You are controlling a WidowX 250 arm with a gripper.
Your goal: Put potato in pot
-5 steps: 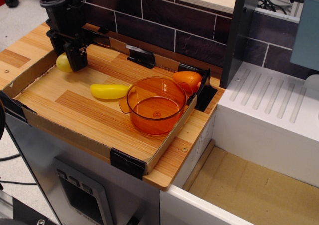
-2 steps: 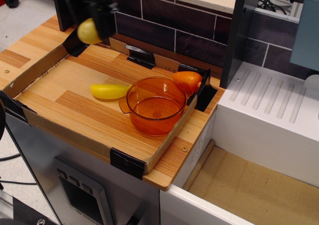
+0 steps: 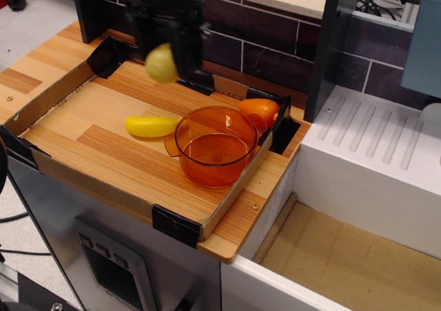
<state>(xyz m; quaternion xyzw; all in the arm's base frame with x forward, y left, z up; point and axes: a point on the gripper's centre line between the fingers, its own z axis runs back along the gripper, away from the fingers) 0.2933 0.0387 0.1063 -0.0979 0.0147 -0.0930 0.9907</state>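
Observation:
My gripper point(image 3: 167, 61) is shut on the pale-yellow potato point(image 3: 160, 63) and holds it in the air above the back of the wooden tray point(image 3: 89, 145). It is up and to the left of the pot point(image 3: 216, 146), a round transparent orange pot with a small lip on its left side. The pot stands empty at the right end of the tray. The black arm is motion-blurred.
A long curved brighter-yellow piece point(image 3: 151, 125) lies just left of the pot. An opaque orange rounded piece point(image 3: 260, 110) sits behind the pot in the tray's back right corner. A dark tiled wall point(image 3: 262, 45) rises behind. A white drainer point(image 3: 375, 152) lies to the right.
The gripper lifted the potato off the tray's left end and carried it up and to the right, toward the pot. The other toys and the pot have not moved.

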